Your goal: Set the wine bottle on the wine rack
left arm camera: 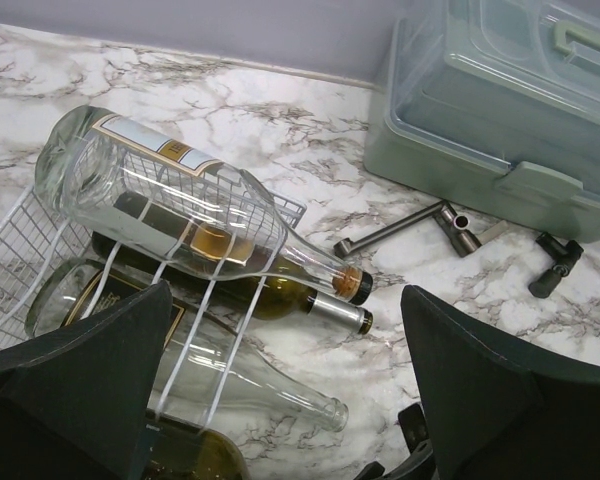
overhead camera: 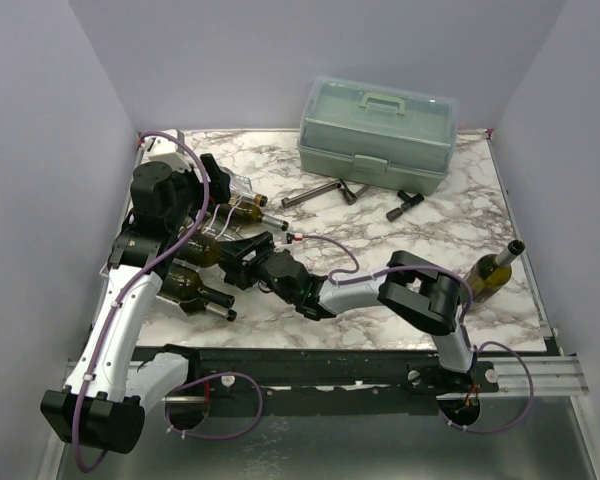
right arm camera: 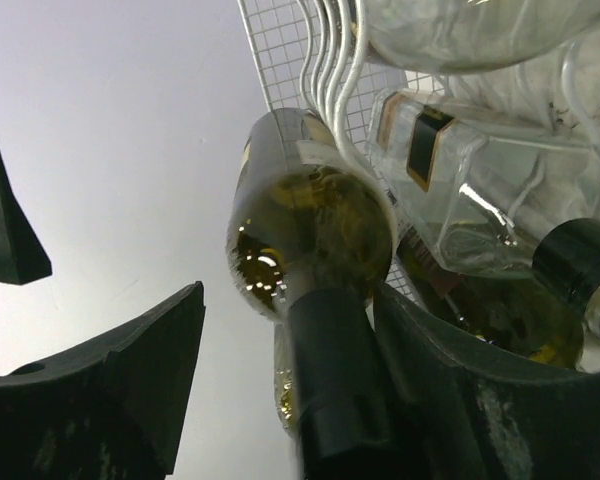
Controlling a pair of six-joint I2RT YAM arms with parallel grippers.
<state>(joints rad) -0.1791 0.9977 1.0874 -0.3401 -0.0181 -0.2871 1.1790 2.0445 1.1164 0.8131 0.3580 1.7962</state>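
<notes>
The table (overhead camera: 310, 215) was white marble with grey veins. In the upper right of the overhead view, the toolbox (overhead camera: 375, 135) was pale green with a see-through lid. The wine rack (left arm camera: 20, 250) was white wire, a fine grid crossed by wavy rows. A clear bottle (left arm camera: 180, 190) carried a white and gold label and a tan cork. At the centre of the right wrist view, the wine bottle (right arm camera: 310, 230) was olive-yellow glass with a black neck wrap. At the right edge of the overhead view, another bottle (overhead camera: 492, 272) was olive green with a dark top. The arms (overhead camera: 115, 330) were black and white, with purple cables (overhead camera: 225, 376). The walls (overhead camera: 40, 120) were pale lilac-grey.
</notes>
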